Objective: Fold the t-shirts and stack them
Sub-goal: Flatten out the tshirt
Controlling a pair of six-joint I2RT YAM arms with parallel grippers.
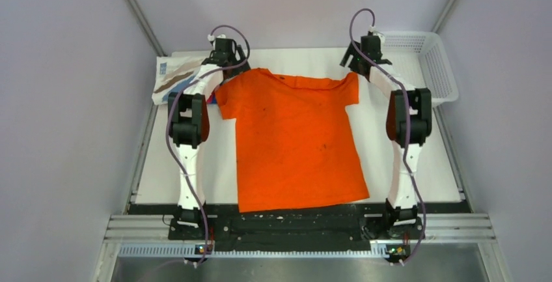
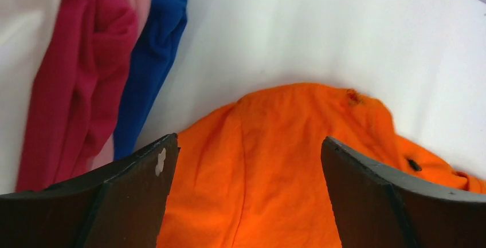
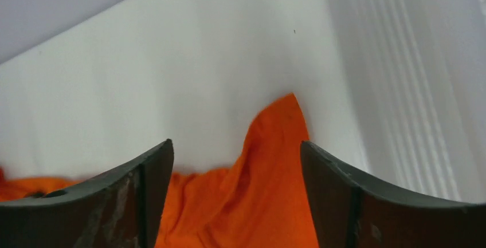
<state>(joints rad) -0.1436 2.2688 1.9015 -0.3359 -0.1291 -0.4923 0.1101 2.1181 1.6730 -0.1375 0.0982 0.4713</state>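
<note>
A bright orange t-shirt (image 1: 296, 142) lies spread flat on the white table, collar at the far side. My left gripper (image 1: 225, 62) is open over its far left shoulder; the orange cloth (image 2: 269, 168) shows between its spread fingers (image 2: 137, 191). My right gripper (image 1: 362, 57) is open over the far right shoulder, with an orange sleeve tip (image 3: 269, 168) between its fingers (image 3: 344, 196). A folded stack sits at the far left: white print tee (image 1: 174, 77) on top, pink/red tee (image 2: 80, 82) and blue tee (image 2: 155, 53) beneath.
A white mesh basket (image 1: 423, 60) stands at the far right corner; its ribbed wall shows in the right wrist view (image 3: 418, 76). Grey walls close in on both sides. The black arm mount rail (image 1: 293, 223) runs along the near edge.
</note>
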